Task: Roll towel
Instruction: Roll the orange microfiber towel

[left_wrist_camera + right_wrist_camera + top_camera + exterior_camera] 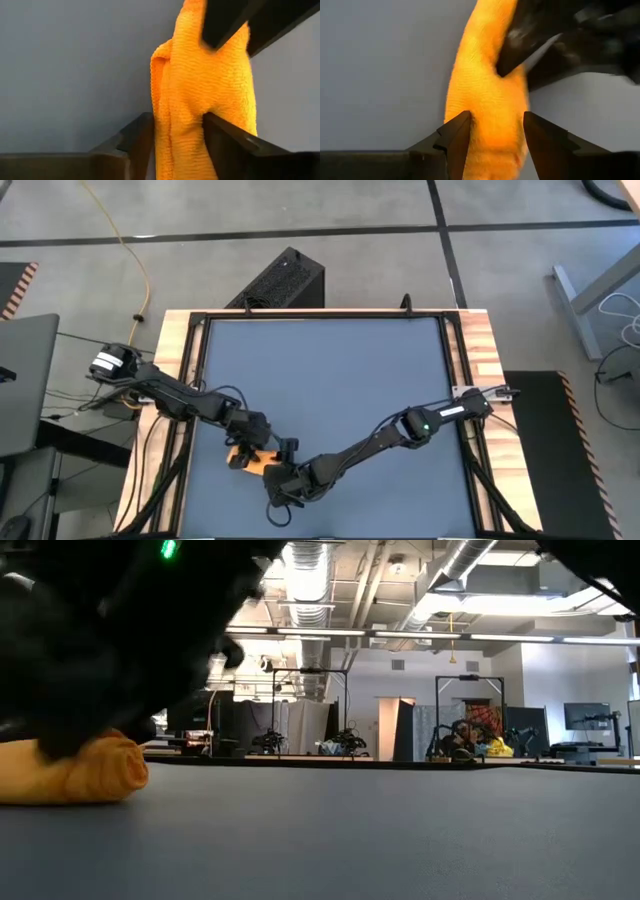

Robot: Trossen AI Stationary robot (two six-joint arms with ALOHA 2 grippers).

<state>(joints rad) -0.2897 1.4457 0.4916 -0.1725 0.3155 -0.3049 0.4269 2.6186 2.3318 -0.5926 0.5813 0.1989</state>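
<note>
The towel is a bright yellow roll lying on its side on the dark blue tabletop near the front left; the low view shows one end. My left gripper is down on it with the roll between its fingers. My right gripper reaches in from the right and stands open at the roll's other end. Its fingertips stand astride the cloth there. In the low view both grippers are a dark blur above the towel. My left gripper holds the rolled towel between its two fingers, which lie across the roll. One finger dents the cloth beside it. The fingers slant down from above and from the table's left. The roll stays lying on the table. My right gripper has the roll's end between its open fingers; I cannot tell whether they touch the cloth.
The blue tabletop stretches bare behind and to the right of the towel. A wooden frame borders it. A black box stands on the floor beyond the far edge.
</note>
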